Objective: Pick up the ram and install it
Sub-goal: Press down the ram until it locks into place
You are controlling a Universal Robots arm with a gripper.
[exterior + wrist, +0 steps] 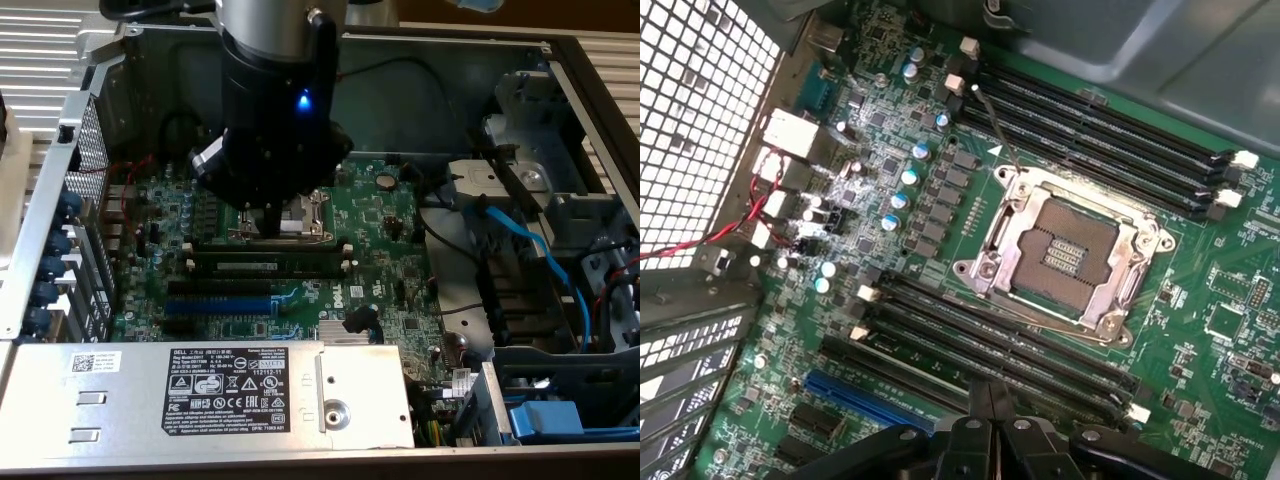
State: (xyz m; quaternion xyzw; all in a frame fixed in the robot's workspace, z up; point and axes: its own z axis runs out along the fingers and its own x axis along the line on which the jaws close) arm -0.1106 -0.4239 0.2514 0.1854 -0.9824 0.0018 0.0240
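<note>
The ram point(268, 266), a dark green stick with a white label, lies level in the bank of black memory slots point(270, 258) between their white end clips, in front of the CPU socket point(303, 212). My gripper point(272, 222) hangs just above and behind it, fingers shut together with nothing between them. In the wrist view the shut fingertips point(990, 405) meet over the nearer bank of memory slots point(990, 345), beside the open socket point(1070, 250). From that view I cannot tell the stick from the slots.
A blue expansion slot point(218, 303) runs just in front of the memory slots. The silver power supply point(240, 385) fills the case's front. Blue cables point(530, 250) and a drive bay sit at the exterior view's right. A perforated case wall point(690, 120) and a red wire point(700, 245) border the board.
</note>
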